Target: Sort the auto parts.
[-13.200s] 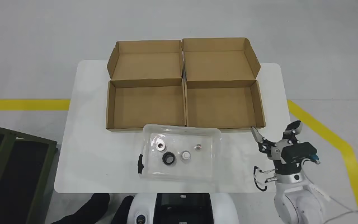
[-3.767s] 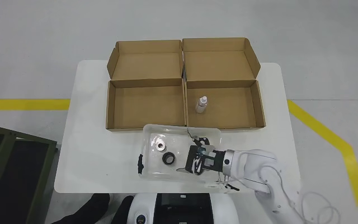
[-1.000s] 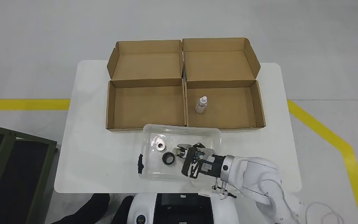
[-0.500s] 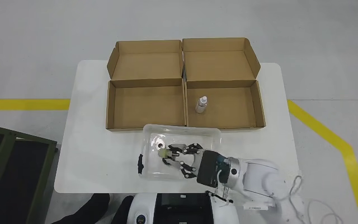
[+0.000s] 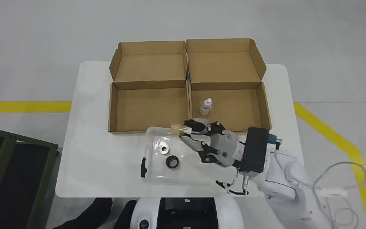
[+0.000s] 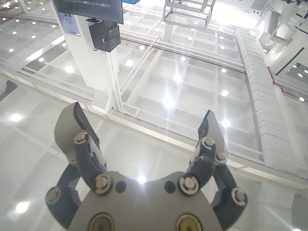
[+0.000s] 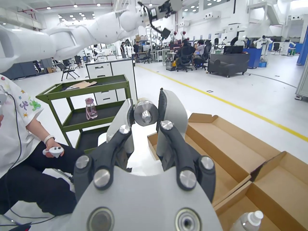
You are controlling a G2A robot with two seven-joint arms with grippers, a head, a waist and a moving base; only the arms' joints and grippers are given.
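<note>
My right gripper (image 5: 185, 131) hangs over the back edge of the clear tray (image 5: 154, 174), shut on a small clear yellow part with a silver end. The part (image 5: 179, 127) sits just in front of the left cardboard box (image 5: 150, 109). A silver ring (image 5: 164, 149) and a black ring (image 5: 172, 162) lie in the tray. The arm hides the tray's right half. A white bottle (image 5: 206, 106) stands in the right cardboard box (image 5: 234, 111). My left gripper (image 6: 143, 114) points up at the ceiling, open and empty.
Both boxes stand side by side at the back of the white table (image 5: 91, 143), lids folded back. A black clip (image 5: 142, 167) sits at the tray's left edge. A green cart (image 7: 79, 111) and a seated person are beside the table.
My right gripper has risen out of the tray with the yellow part and swung back toward the boxes. The rings in the tray have not moved.
</note>
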